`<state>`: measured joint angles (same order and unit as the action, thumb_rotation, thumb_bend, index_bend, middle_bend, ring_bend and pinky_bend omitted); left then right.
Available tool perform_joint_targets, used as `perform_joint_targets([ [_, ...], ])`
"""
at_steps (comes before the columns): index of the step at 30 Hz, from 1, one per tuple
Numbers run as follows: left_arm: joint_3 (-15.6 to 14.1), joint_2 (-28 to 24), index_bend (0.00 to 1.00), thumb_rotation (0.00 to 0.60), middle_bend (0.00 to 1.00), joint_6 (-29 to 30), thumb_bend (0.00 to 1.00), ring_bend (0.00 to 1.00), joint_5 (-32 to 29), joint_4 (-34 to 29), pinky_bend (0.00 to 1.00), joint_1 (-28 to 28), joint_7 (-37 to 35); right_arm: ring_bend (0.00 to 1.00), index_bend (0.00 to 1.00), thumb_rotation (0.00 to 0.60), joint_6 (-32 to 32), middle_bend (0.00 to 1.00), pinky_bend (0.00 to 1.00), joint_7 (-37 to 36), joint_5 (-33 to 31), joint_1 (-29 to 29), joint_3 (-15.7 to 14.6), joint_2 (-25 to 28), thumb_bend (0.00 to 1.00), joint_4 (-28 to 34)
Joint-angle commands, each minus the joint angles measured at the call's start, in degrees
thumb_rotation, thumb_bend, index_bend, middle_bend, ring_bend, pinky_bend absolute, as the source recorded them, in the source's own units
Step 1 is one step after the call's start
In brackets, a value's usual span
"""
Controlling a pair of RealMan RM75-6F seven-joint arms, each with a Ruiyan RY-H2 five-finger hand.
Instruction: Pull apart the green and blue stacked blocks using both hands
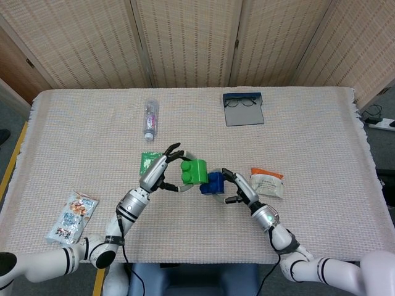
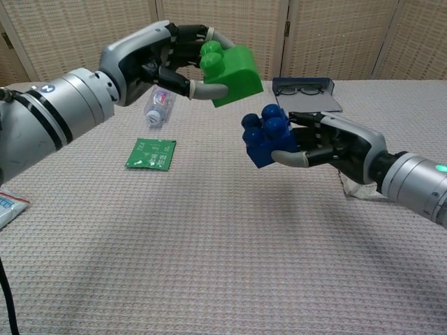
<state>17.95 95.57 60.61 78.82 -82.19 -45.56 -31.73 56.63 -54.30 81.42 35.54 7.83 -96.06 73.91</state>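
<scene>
At the far left near edge a snack packet [image 1: 73, 216] is lying on the table [image 1: 321, 129]. The left hand [image 2: 157, 59] is gripping the green block [image 2: 232, 66] in the air, fingers wrapped around its left end, above a green sachet [image 2: 151, 153] and near a plastic bottle [image 1: 150, 119]. Just right and slightly lower, apart from it, the right hand [image 2: 328, 143] is clasping the blue block [image 2: 267, 136]. An orange-topped packet [image 1: 267, 182] is lying further right; a glasses case [image 1: 243, 108] is sitting far behind.

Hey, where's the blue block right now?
The blue block is in the right hand, held above the table near its middle, apart from the green block, which the left hand holds up and to its left.
</scene>
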Motion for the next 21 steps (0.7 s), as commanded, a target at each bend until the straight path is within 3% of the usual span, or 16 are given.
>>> perform_joint_targets([
  [1,-0.62,-0.79,0.78,0.6,0.86,0.14,0.39,0.35,-0.16,0.55,0.0,0.62,0.56,0.4,0.78,0.6,0.31,0.47,0.16,4.93,0.63,-1.1,-1.6,2.96,0.37,1.19],
  [9,-5.45,-1.49,0.78,0.6,0.86,4.27,0.4,0.35,1.84,4.74,0.0,4.96,2.19,0.4,0.78,0.6,0.51,0.47,0.16,13.99,-0.94,-3.3,-2.59,11.32,0.37,5.95],
  [21,-12.3,2.32,0.78,0.6,0.86,10.69,0.4,0.35,6.38,18.34,0.0,11.44,-6.25,0.4,0.78,0.6,0.61,0.47,0.16,20.91,-2.33,-6.57,-4.55,17.85,0.37,9.21],
])
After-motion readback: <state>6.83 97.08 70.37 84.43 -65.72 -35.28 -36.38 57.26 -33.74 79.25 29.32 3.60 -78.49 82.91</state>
